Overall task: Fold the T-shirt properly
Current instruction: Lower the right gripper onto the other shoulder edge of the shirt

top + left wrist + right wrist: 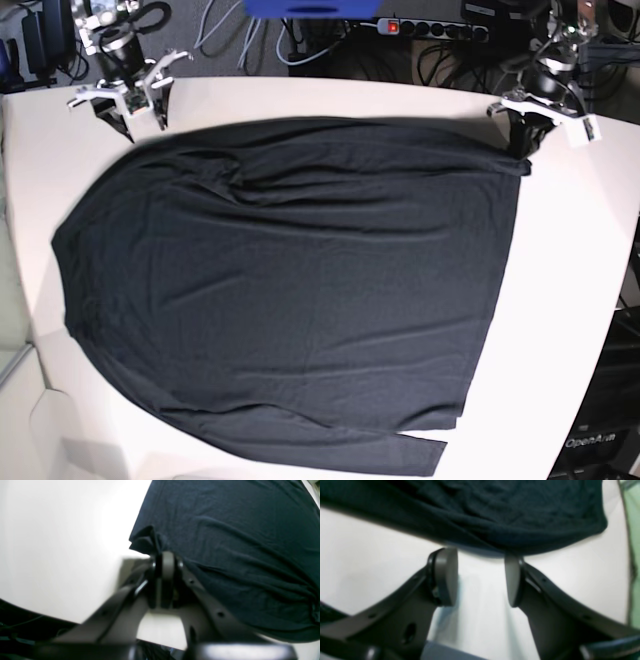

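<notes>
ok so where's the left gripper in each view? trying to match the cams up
Left wrist: left gripper at centre, shut on a bunched corner of the shirt.
Right wrist: not in it; only the open right gripper shows.
Base: top right, at the shirt's corner.
Shared landmark: the black shirt on the white table.

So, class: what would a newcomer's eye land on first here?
The black T-shirt spread flat, covering most of the white table. Next, the left gripper shut on the shirt's far corner, while the right gripper stands open at the other far corner.
</notes>
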Robot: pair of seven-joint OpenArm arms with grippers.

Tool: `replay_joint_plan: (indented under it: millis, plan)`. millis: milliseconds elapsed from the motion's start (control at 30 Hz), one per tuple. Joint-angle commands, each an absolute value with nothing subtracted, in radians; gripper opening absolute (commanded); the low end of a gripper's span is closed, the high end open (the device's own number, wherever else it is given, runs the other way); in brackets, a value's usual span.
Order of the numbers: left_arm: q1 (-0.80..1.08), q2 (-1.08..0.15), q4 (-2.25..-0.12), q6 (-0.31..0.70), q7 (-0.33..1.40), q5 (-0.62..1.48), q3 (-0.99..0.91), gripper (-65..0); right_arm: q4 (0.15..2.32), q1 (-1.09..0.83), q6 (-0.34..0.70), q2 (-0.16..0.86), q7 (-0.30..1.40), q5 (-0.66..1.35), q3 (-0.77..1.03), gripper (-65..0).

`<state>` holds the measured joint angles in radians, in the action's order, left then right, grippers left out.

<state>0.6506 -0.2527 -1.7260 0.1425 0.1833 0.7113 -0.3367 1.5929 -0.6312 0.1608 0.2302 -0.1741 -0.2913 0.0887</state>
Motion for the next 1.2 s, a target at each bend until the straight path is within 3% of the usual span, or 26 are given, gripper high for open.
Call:
replay_joint_plan:
  millis: [0, 233, 933, 1167]
  plan:
    - [0.656, -0.263, -1.739, 0.151, 0.16, 0.716, -0.34, -65.0, 1.607, -0.618, 0.156, 0.237, -0.199, -0.298, 0.077, -34.0]
    - [0.656, -0.263, -1.739, 0.151, 0.16, 0.716, -0.34, -65.0, 1.606, -0.591, 0.156, 0.234, -0.197, -0.437, 0.064, -34.1]
    - [0.656, -0.263, -1.741, 0.151, 0.16, 0.717, -0.34, -65.0, 1.503, -0.568, 0.157, 0.288, -0.194, -0.446, 0.013, -34.3]
    - [0.656, -0.263, -1.741, 0.151, 0.16, 0.716, -0.34, -65.0, 1.503, -0.564, 0.274, 0.312, -0.188, -0.446, 0.024, -34.4]
